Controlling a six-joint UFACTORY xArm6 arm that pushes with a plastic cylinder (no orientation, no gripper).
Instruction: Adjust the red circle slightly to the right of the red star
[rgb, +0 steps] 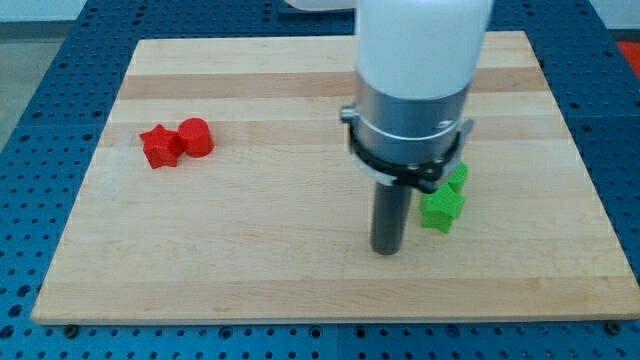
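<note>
A red star (158, 147) lies on the wooden board (250, 250) at the view's left. A red circle (195, 137) sits right beside it on its right, touching it or nearly so. My tip (386, 250) rests on the board well to the right of both red blocks, near the view's middle, just left of a green star (440, 209). It touches no block.
A second green block (458, 179), partly hidden by the arm's body (415, 90), sits just above the green star. The board lies on a blue perforated table (40, 110).
</note>
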